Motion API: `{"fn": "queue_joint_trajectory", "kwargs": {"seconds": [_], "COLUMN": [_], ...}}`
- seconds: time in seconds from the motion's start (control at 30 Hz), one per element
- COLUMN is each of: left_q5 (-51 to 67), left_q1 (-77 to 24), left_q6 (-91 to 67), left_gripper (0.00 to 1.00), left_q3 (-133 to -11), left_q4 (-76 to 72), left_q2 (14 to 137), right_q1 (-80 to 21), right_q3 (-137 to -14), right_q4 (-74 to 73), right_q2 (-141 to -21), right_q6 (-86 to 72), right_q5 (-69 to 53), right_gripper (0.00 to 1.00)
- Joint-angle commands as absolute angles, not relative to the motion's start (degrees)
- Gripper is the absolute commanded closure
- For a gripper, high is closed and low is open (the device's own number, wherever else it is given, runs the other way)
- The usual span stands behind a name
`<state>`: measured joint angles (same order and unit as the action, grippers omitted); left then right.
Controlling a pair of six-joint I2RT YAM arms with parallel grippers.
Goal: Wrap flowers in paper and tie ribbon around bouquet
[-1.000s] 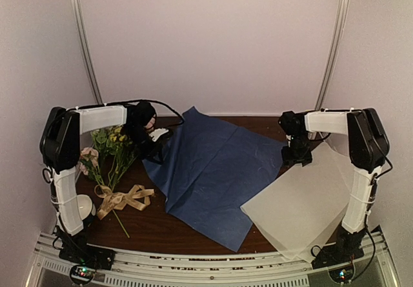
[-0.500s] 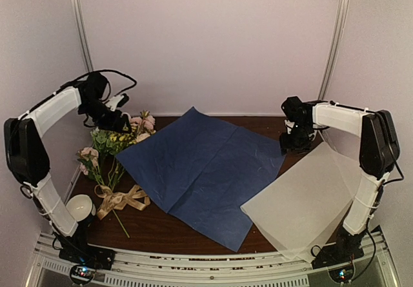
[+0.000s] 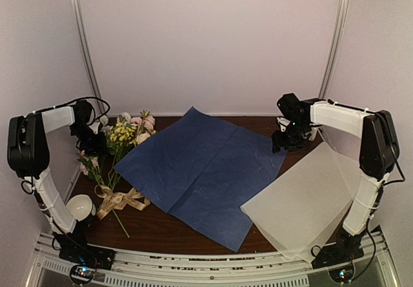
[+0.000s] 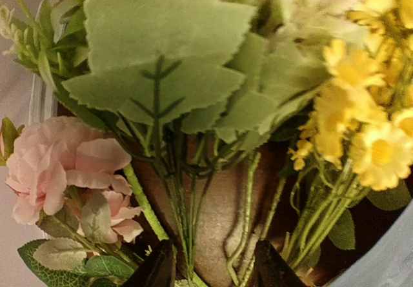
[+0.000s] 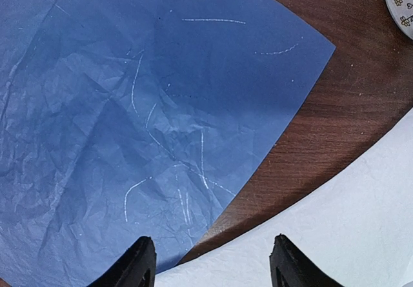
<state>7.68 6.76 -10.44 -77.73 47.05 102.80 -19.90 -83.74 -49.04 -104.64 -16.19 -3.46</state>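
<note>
The paper point(image 3: 200, 168) lies spread flat, dark blue face up, across the middle of the table. The flowers point(image 3: 122, 135) lie at the left: yellow, white and pink blooms with green stems running toward the ribbon point(image 3: 122, 200). My left gripper point(image 3: 90, 144) is low over them. In the left wrist view its jaws point(image 4: 216, 269) stand apart with several thin stems point(image 4: 187, 216) between the tips, none pinched. My right gripper point(image 3: 284, 138) hovers open over the paper's right corner point(image 5: 129, 106), nothing between its fingers point(image 5: 213, 264). No wrapped bouquet is in view.
A pale translucent sheet point(image 3: 303, 203) lies at the right front, its edge just under my right jaws point(image 5: 342, 235). A white round object point(image 3: 80, 206) sits by the left arm's base. Another white patterned object point(image 5: 401, 0) shows at the right wrist view's corner. Walls close in on three sides.
My left gripper let go of the paper's left corner, which dropped flat. The arm swung up and back to the left, then came down onto the flowers. My right gripper shifted slightly.
</note>
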Motion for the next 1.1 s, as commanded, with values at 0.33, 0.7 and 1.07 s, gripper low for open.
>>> {"fn": "queue_joint_trajectory", "kwargs": {"seconds": [0.33,0.7,1.07], "left_q5": [4.10,-0.18,2.22], "left_q1": [6.90,6.89,3.90], "left_q6": [-11.75,-11.72,-5.43], "left_gripper": [0.64,1.00,1.00], "left_q3": [-80.84,-77.71,-63.82], "left_q4": [44.75,41.11,15.20], "left_q2": [111.61,100.82,67.77], "right_q1": [-20.19,-20.30,-23.18], "right_q3": [-83.67,-84.05,-85.39], "right_q4": [-47.79,-48.91,-41.52], "right_q2": [-104.26,-101.72,-96.76], "right_q6": [-15.29,-15.51,-15.64], "right_q5": [-5.43,-3.96,-10.56], "right_gripper": [0.38,0.37,0.37]}}
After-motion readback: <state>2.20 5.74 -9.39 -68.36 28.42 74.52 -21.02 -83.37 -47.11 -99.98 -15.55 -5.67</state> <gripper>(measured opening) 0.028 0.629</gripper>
